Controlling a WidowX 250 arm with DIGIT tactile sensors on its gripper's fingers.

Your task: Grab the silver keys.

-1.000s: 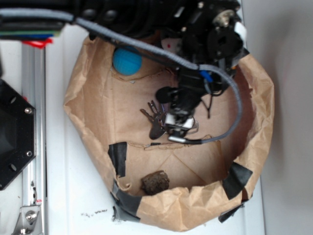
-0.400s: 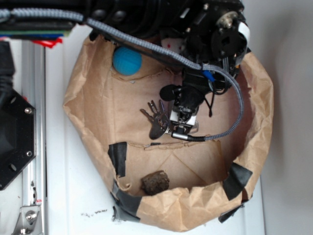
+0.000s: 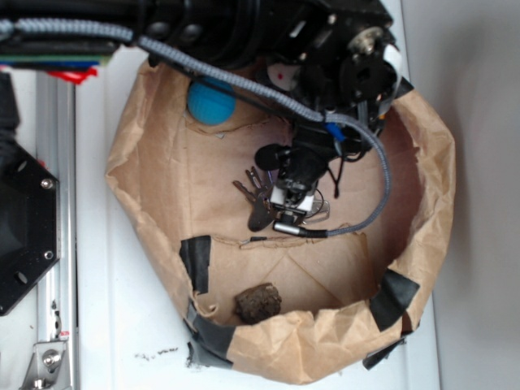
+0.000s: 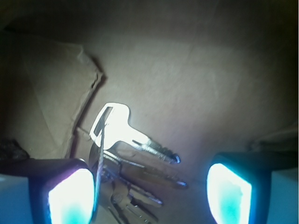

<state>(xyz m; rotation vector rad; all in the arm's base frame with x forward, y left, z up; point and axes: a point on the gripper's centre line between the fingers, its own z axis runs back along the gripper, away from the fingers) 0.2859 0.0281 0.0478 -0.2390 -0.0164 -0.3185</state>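
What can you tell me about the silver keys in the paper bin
The silver keys are a bunch of grey metal keys fanned out flat on the brown paper floor, near the bin's middle. The wrist view shows one broad head with a slot and several thin blades. The gripper sits over them, jaws open on either side, not yet closed on them.

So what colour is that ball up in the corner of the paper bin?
Blue: the ball shows best in the exterior view.
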